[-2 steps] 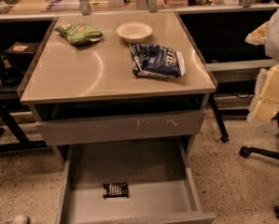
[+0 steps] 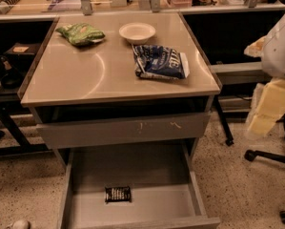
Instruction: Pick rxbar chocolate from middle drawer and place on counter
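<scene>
The rxbar chocolate (image 2: 117, 193), a small black wrapper with white lettering, lies flat on the bottom of the open middle drawer (image 2: 161, 175), near its front and left of centre. The tan glossy counter (image 2: 80, 75) is above it. The gripper is in view. Its white and pale yellow parts (image 2: 275, 80) show at the right edge, beside the cabinet and well away from the drawer.
On the counter are a green bag (image 2: 81, 33) at the back left, a white bowl (image 2: 137, 32) at the back middle and a blue-white bag (image 2: 160, 62) to the right. A closed drawer with pale scratches (image 2: 123, 129) sits above the open one. Chair wheels (image 2: 250, 155) stand on the right floor.
</scene>
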Available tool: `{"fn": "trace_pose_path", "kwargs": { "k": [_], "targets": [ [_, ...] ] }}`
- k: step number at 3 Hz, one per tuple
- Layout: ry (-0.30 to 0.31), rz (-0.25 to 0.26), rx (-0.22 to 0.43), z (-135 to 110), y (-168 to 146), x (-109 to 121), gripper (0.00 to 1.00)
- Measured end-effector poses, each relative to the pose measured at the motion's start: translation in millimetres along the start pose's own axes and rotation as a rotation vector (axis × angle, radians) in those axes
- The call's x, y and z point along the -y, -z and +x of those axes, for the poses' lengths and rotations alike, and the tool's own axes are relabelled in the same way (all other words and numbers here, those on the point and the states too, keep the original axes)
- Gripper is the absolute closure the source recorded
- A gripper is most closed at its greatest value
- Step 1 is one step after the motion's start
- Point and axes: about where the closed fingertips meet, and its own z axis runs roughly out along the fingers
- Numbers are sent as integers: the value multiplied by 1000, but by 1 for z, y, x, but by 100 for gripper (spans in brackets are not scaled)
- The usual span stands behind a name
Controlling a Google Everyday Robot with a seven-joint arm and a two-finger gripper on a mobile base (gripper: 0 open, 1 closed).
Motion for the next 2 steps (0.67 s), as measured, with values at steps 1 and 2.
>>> {"fn": "trace_pose_path", "kwargs": {
  "k": [1,2],
  "targets": [
    [8,-37,52,-11,-50,-22,0],
    [10,-78,106,-25,-100,-37,0]
  ]
}}
